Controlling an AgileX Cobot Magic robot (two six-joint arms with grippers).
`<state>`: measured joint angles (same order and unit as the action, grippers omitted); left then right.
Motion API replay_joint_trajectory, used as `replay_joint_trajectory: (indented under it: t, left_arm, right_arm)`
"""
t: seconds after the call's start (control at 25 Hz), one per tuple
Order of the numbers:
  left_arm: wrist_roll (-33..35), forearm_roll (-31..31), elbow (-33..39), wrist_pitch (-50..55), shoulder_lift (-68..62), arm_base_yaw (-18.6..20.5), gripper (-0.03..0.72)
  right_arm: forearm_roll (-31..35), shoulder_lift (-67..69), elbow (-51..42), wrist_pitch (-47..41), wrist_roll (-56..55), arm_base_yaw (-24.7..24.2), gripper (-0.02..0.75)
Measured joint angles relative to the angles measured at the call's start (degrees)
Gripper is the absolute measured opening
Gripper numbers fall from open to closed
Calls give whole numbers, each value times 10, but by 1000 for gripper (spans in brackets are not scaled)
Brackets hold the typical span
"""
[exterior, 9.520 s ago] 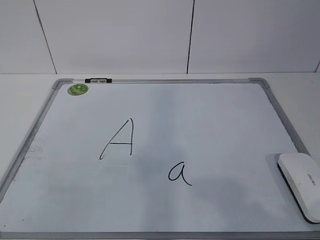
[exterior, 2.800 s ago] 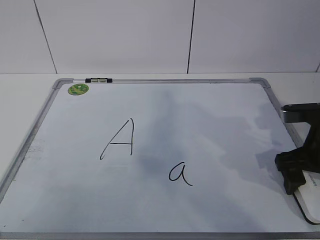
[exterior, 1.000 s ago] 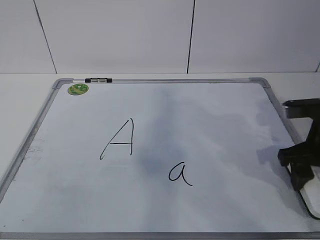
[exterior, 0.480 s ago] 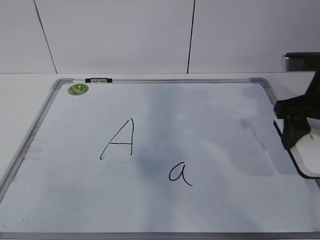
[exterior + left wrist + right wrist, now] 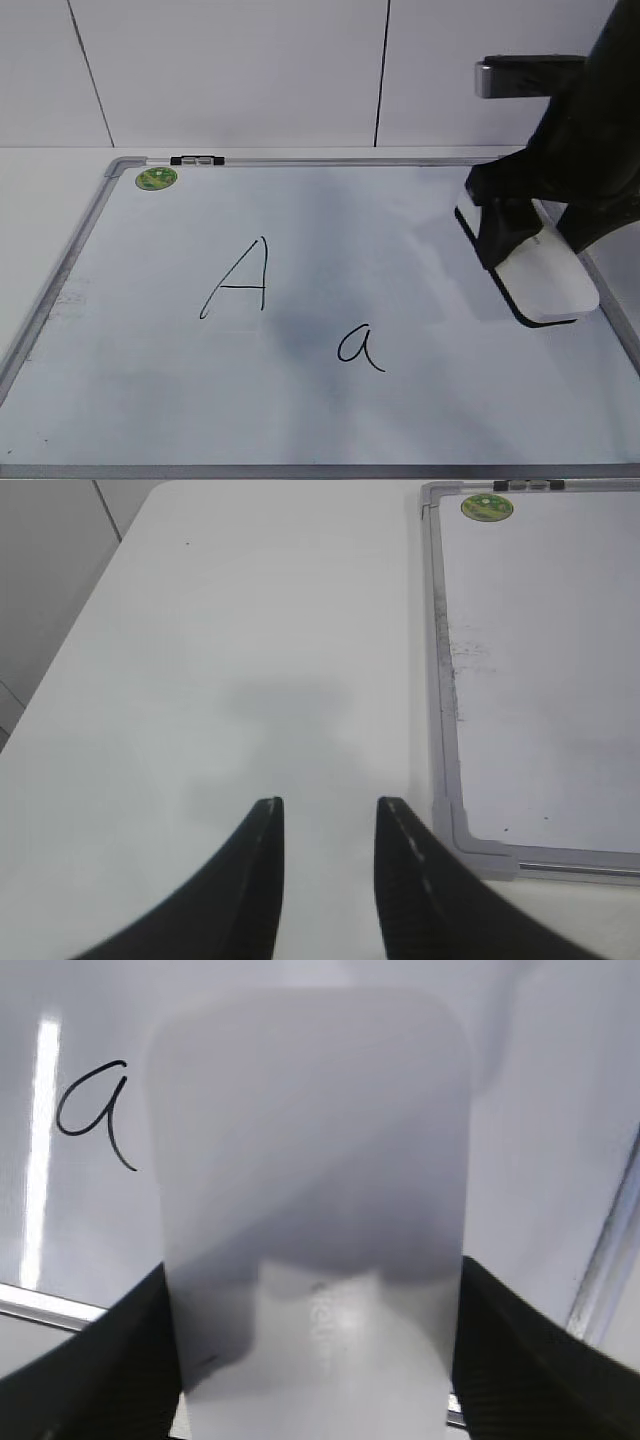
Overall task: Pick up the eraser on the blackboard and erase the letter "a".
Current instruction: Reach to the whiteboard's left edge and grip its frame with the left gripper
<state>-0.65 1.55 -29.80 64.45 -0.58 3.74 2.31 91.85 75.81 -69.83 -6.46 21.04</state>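
Lifted from the board's (image 5: 60, 290) edge, the eraser (image 5: 540, 280) sits clamped in my right pincer (image 5: 535, 215); the small "a" (image 5: 360, 348) lies at eight o'clock, left pincer (image 5: 325, 825) parted, empty.

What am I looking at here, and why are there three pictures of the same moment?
It is a two-armed robot at a table, seen by three cameras. One camera looks at the table from the front; the other two sit on the robot's wrists, one per arm.

On the table lies a whiteboard with a grey frame. It has a capital "A" and a small letter "a" written on it, and a green magnet in one corner.

In the front view, the dark shape on the right is the right claw. It grips a white eraser, held just above the board, to the right of the small "a". The right wrist picture shows that eraser up close.

The left claw is open, holds nothing, and waits over bare table beside the board.
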Motion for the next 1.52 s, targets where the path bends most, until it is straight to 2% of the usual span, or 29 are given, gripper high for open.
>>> replay_joint_trajectory:
  t: [0.4, 0.64, 0.8, 1.12, 1.28, 1.52]
  left_arm:
    - [0, -4, 0, -1, 0, 0, 235]
    - [0, -59, 1, -11, 0, 0, 235]
    - [0, -68, 2, -11, -26, 0, 235]
    - [0, -60, -40, -56, -244, -32, 237]
    - [0, -63, -93, -61, -396, -48, 239]
    - [0, -67, -198, -61, -604, -49, 239]
  right_arm:
    - [-19, 45, 3, -1, 0, 101, 545]
    - [-40, 46, 3, -1, 0, 108, 545]
    - [-40, 46, 3, -1, 0, 108, 545]
    - [-43, 46, 3, -1, 0, 108, 545]
    - [-43, 46, 3, -1, 0, 108, 545]
    - [-43, 46, 3, -1, 0, 108, 545]
